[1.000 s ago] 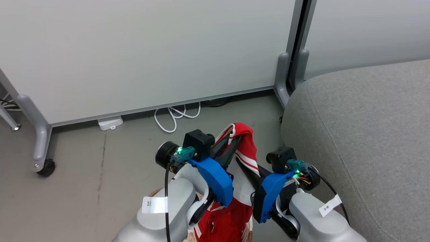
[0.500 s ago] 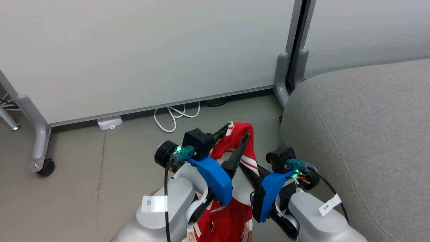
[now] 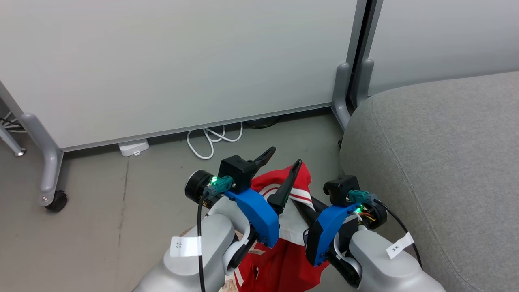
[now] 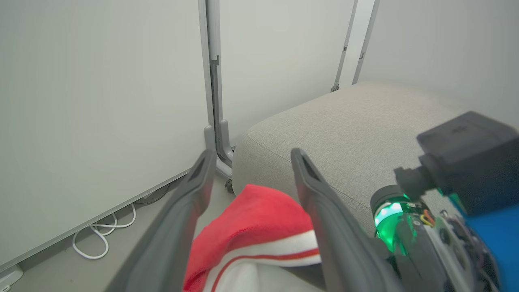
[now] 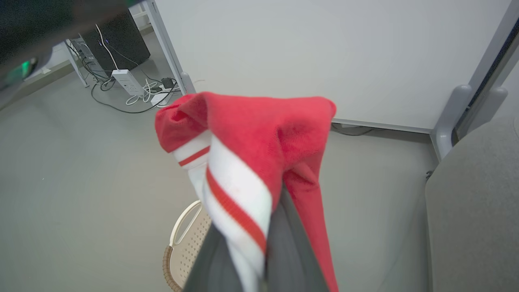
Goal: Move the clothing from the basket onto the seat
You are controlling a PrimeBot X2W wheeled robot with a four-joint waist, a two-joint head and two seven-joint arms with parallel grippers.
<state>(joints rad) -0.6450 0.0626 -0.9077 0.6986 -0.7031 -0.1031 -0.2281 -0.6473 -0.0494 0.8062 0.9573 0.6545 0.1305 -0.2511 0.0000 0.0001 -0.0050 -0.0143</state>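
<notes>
Right gripper (image 5: 259, 247) tips are buried under the red garment (image 5: 251, 134). From its wrist view I only get two dark fingers close together with a white-and-red striped band pinched between them, so I read it as clamped on that cloth. In my head view those fingers sit mostly behind the left arm and the fabric. The garment hangs raised above the floor (image 3: 101, 211), its peak draped over the right fingers. The rest trails down between both forearms and is cut off at the bottom edge. Can't tell if the red fabric down there is the same piece or a second one. Basket (image 5: 187, 243) shows just a perforated cream corner, a handle and a bit of brown rim below the cloth. Its inside is hidden.

Left gripper (image 3: 284, 159) is spread wide, with the garment's top fold lying low between the fingers. Contact is hard to judge, and it's not closed on the cloth.

Seat (image 3: 438, 162) is just right of the right arm, rounded corner nearest, running off the right and bottom edges. Partition panels (image 3: 182, 61) wall off the far side, and a panel foot (image 3: 340, 97) stands close to the seat corner. A white cable (image 3: 206, 142) loops on the floor under the panel, with a caster (image 3: 56, 201) far left. There's open floor left of the arms.
</notes>
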